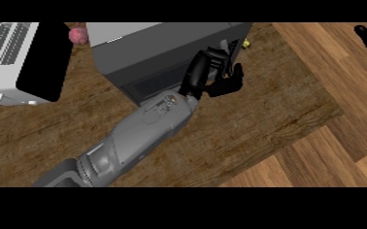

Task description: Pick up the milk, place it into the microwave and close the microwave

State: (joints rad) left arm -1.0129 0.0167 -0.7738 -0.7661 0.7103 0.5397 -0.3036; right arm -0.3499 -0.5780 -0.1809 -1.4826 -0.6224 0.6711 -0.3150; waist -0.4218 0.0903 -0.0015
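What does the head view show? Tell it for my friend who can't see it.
The robot's left hand is against a corner of a dark grey box on a wooden counter. A white appliance sits at the left edge.

My forearm (136, 136) is a smooth grey shell, narrower near the lower left of the frame and broadening toward the wrist, with darker grey panels and seams at the narrow end. Small dark round marks dot it just below the wrist. My hand (215, 75) is black, its fingers (233, 80) matte.
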